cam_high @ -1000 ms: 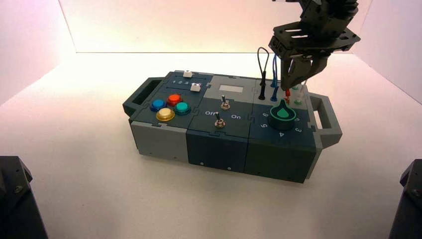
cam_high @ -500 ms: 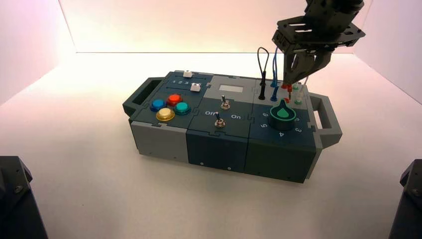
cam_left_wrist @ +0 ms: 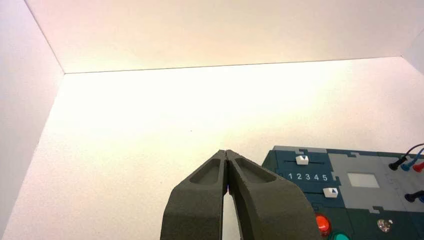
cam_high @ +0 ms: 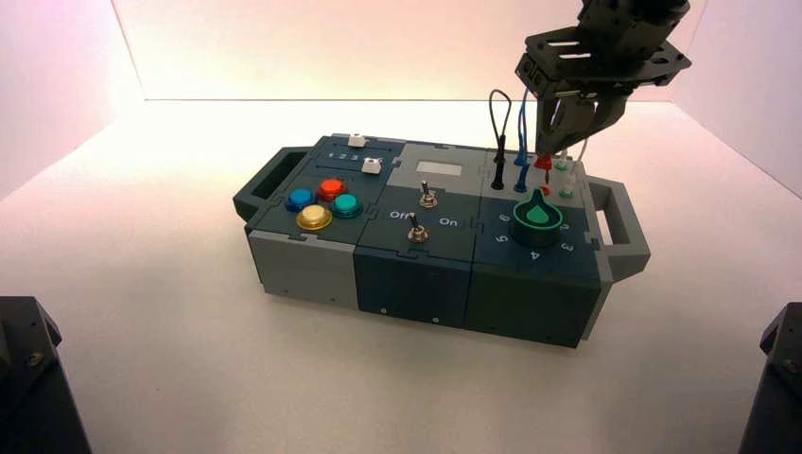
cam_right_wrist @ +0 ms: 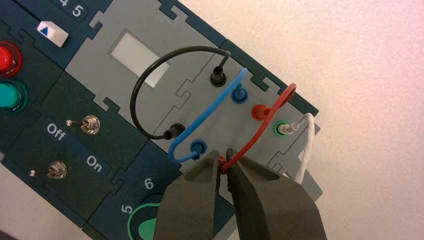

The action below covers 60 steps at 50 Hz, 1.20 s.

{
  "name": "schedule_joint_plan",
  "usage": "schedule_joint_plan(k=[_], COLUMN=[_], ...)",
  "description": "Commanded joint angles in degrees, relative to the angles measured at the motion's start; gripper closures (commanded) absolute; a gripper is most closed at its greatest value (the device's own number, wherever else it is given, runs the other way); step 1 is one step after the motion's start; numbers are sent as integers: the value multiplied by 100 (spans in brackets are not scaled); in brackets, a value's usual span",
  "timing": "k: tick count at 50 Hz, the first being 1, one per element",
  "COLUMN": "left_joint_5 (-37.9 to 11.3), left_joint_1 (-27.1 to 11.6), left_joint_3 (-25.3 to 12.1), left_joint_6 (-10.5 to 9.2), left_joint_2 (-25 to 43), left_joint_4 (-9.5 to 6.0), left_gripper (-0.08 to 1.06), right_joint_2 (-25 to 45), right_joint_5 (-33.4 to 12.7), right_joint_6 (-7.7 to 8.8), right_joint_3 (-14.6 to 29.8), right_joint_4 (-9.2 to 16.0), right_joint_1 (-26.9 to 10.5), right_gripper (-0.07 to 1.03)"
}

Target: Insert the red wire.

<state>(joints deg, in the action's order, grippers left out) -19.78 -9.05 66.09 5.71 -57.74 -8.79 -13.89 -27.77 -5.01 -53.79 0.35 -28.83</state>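
The red wire (cam_right_wrist: 259, 134) is a thin, smooth, bright red cable bent into a narrow loop, with slim red plugs at its ends. It is at the gray wire panel on the box's far right part. One end sits at the red socket (cam_right_wrist: 258, 113) of the far row; the cable bows outward beyond that socket, then doubles back in a long, gentle curve to the right gripper (cam_right_wrist: 225, 156). The fingers of that gripper are clenched on the other end. In the high view this red plug points downward beneath the fingertips, its thin metal tip bare above the near red socket (cam_high: 544, 191).

Just beside it, the blue wire (cam_right_wrist: 209, 111) arches between two blue sockets, and next to that the black wire (cam_right_wrist: 136, 95) makes a wide loop between two black ones. On the other side, the white wire (cam_right_wrist: 311, 142) has a pale plug in the far green-rimmed socket; its other end is in the near green-rimmed socket.

Nearer the front stands the round black knob (cam_high: 535, 223) with its green pointer. Toward the box's middle are a pale rectangular window (cam_right_wrist: 140, 59) and two metal toggle switches (cam_right_wrist: 90, 124). The left gripper (cam_left_wrist: 225, 152) is parked left of the box over the desk (cam_left_wrist: 125, 165), its fingers pressed together and holding nothing.
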Motion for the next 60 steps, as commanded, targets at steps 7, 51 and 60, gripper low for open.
schedule_joint_plan(k=[7,51,60], left_joint_5=[35,53,62], left_joint_1=[-9,-18,-9], left_joint_3=[-123,-123,-132], left_joint_6=[0,-9,0], left_joint_2=[35,44,44], left_joint_4=[0,-9,-9], left_gripper=[101,101,101], right_joint_2=[-35,237,220], right_joint_5=[88,220,229], right_joint_6=[-9,-9,-9], right_joint_3=[158,79,70], right_joint_4=[-9,79,105], right_joint_1=[44,44,44], right_gripper=[99,99,99])
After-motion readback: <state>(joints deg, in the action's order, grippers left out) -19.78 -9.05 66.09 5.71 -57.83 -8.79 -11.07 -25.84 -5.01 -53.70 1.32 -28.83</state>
